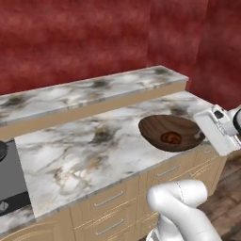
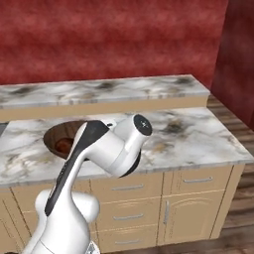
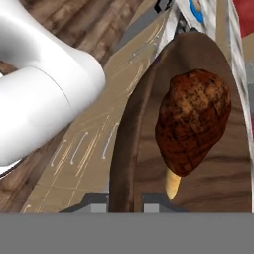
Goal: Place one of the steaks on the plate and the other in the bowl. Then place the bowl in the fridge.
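- we are seeing the wooden bowl (image 1: 170, 132) held above the marble counter (image 1: 89, 146), right of centre in the left base view.
- the dark brown steak (image 3: 193, 126) is lying inside it, upper right of the hand view.
- our gripper (image 3: 125, 202) is clenching the bowl's rim, one fingertip on each side, bottom centre of the hand view.

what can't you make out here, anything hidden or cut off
- Gripper: hand view, its tips cut by the bottom edge at the bowl rim; left base view, hidden behind the white hand.
- Bowl: right base view, half hidden by the arm.
- Plate: hand view, a blue sliver cut by the top edge.
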